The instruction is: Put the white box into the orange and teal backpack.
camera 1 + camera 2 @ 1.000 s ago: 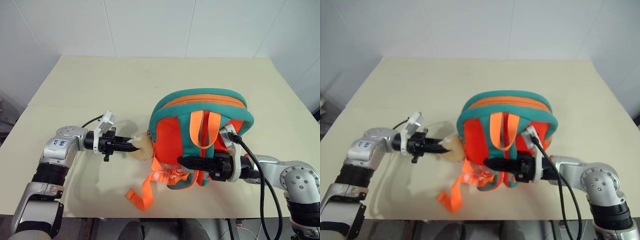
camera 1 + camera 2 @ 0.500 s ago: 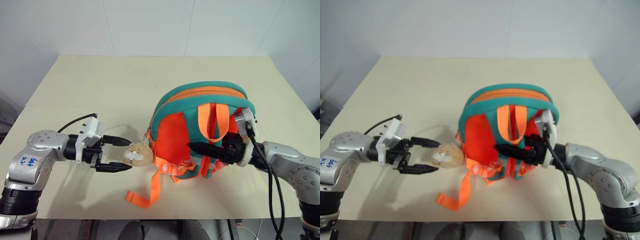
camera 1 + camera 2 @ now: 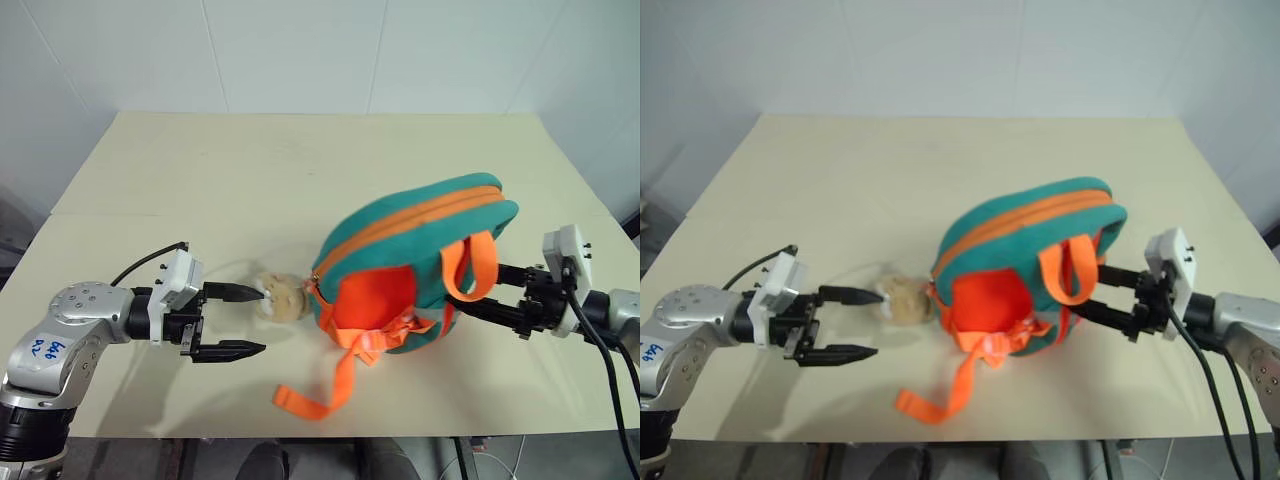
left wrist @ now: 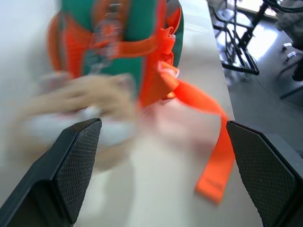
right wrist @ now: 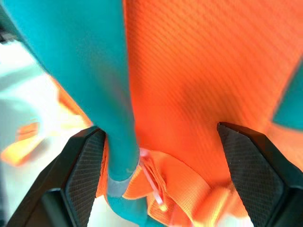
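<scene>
The orange and teal backpack (image 3: pixel 410 265) lies on the table, leaning over to the right, its zipped teal top uppermost. Its tan bear head (image 3: pixel 278 296) rests on the table at its left. My left gripper (image 3: pixel 240 321) stands open just left of the bear head, one fingertip close to it. At the backpack's right side my right gripper (image 3: pixel 482 290) is open, with the orange strap loop (image 3: pixel 463 272) hanging by its tips. The right wrist view has a teal strap (image 5: pixel 111 71) against one finger (image 5: pixel 83 179) and orange fabric between. The white box is out of view.
The cream table (image 3: pixel 200 180) reaches back to a white tiled wall. A loose orange webbing tail (image 3: pixel 322 385) trails from the backpack toward the table's front edge. Cables run from both wrists.
Both grippers went from shut to open. The left let go of the bear head and drew back. The right swung out to the right, and the backpack tipped over to the right.
</scene>
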### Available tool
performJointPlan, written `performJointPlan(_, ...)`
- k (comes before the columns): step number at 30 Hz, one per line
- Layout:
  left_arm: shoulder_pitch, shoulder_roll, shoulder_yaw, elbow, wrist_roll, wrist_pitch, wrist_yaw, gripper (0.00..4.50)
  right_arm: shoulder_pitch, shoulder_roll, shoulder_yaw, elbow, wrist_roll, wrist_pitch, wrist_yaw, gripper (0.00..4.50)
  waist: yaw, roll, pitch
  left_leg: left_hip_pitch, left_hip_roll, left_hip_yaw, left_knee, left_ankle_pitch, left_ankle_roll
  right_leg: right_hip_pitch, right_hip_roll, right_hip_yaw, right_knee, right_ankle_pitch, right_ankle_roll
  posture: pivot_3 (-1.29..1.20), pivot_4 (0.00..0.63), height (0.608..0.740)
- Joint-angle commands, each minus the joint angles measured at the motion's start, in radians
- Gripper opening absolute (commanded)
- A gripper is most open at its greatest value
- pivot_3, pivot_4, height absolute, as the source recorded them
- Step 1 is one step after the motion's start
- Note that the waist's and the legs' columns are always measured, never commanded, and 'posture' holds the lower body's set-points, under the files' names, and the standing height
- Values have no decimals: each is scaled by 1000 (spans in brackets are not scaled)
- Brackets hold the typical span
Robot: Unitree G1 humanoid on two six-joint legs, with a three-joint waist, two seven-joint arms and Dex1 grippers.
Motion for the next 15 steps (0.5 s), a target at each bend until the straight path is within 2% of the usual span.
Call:
performJointPlan(1,50,-25,47,-3,0,-75,20,4500,13,-36,-46,64,-81,-107,71,4437,-1,0,0,0,0,0,0,0,0,0,0,0,0,0,0,0,150,740)
performJointPlan(6,71,-41,42,-7,-1,-116,42,4500,4,-68,-46,105,-93,-108,137,4437,0,0,0,1,0,0,1,0,0,0,0,1,1,0,0,0,150,740)
performJointPlan(10,60,-53,34,-8,1,-144,55,4500,43,-83,-48,147,-147,-191,214,4437,0,0,0,1,0,0,2,0,0,1,0,0,2,0,0,0,150,740)
performJointPlan(15,47,-51,27,2,-1,-155,57,4500,62,-104,-66,163,-153,-178,260,4437,-1,0,0,1,0,1,2,0,0,1,0,1,2,0,0,0,150,740)
